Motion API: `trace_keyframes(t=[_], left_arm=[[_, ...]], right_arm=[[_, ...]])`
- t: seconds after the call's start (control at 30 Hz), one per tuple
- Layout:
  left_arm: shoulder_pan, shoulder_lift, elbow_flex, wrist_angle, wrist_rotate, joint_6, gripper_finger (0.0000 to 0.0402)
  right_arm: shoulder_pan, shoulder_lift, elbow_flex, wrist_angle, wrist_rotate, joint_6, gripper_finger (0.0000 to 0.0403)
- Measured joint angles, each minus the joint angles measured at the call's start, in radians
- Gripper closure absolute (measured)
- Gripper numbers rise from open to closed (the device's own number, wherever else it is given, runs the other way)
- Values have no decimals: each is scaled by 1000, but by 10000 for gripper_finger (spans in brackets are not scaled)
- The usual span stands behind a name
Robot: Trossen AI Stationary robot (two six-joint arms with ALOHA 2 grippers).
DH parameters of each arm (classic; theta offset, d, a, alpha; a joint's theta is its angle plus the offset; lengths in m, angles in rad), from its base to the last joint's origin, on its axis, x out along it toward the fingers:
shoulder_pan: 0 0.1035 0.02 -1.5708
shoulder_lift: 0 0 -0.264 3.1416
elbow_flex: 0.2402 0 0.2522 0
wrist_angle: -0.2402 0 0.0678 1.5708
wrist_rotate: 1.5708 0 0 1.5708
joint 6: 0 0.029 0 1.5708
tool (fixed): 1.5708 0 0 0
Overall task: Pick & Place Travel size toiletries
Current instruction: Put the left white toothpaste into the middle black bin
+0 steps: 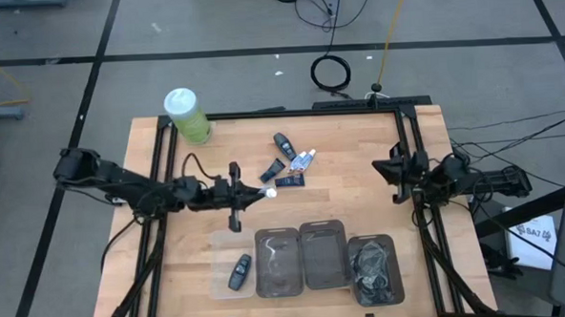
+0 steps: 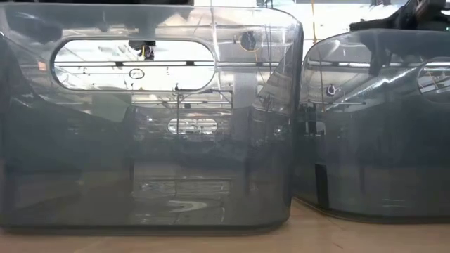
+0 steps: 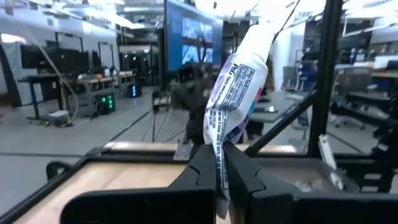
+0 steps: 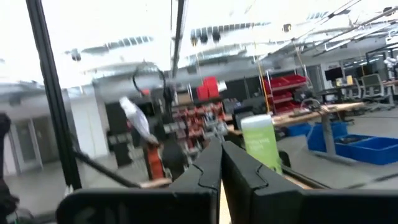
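Clear bins [image 2: 148, 126] stood nearest, low on the table. Left gripper [image 3: 221, 180] was clamped on a white tube's [image 3: 239, 81] crimped end, raised above the table; light, soft, pinch gently. Right gripper [image 4: 221, 168] closed, empty.

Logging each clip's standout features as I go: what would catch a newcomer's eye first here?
The left gripper, raised over the middle of the wooden table, is shut on a white printed toiletry tube held upright. Just beyond it lies a small pile of navy and white tubes, with a tall green canister with a white lid at the far left corner. Four clear plastic bins line the near edge, while the right gripper waits shut at the right side.
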Motion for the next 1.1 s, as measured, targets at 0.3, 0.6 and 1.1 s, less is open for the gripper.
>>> trace_keyframes(t=[0.3, 0.6, 1.1], left_arm=[[93, 95, 1, 147, 128, -41, 401], [150, 204, 30, 218, 170, -104, 401], [214, 466, 328, 122, 311, -124, 401]], right_arm=[[0, 0, 0, 10, 0, 21, 399], [0, 58, 0, 40, 152, 43, 399], [23, 592, 43, 458, 35, 59, 333]])
